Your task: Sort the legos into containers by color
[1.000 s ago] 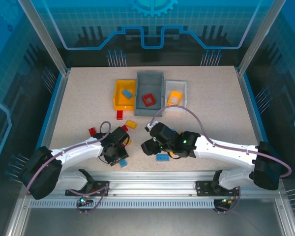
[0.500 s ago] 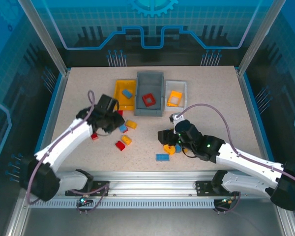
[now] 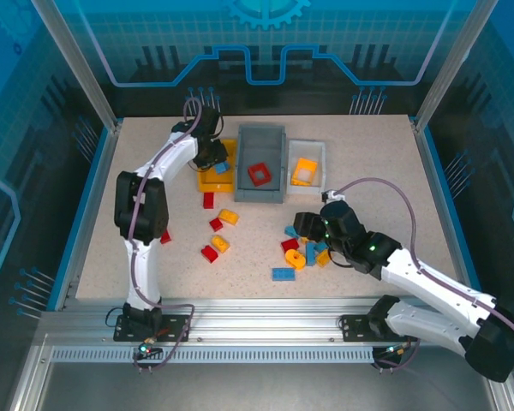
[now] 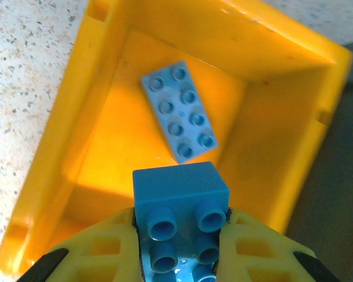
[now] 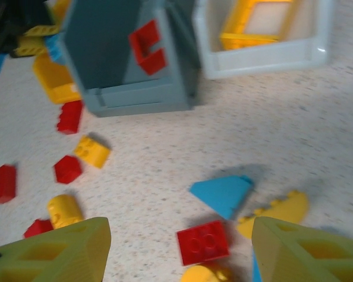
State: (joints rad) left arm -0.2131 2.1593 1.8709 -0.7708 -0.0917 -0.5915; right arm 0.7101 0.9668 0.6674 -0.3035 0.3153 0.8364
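Pinching a blue brick (image 4: 179,191), the left gripper (image 4: 179,238) hangs over the yellow bin (image 4: 270,56), a paler brick (image 4: 179,111) inside. Right gripper (image 5: 179,252): spread above loose legos (image 5: 223,194).

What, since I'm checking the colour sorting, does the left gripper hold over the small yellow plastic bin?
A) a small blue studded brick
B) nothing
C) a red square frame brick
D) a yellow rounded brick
A: the left wrist view shows the left gripper shut on a small blue studded brick above the small yellow plastic bin, where a pale blue eight-stud brick lies.
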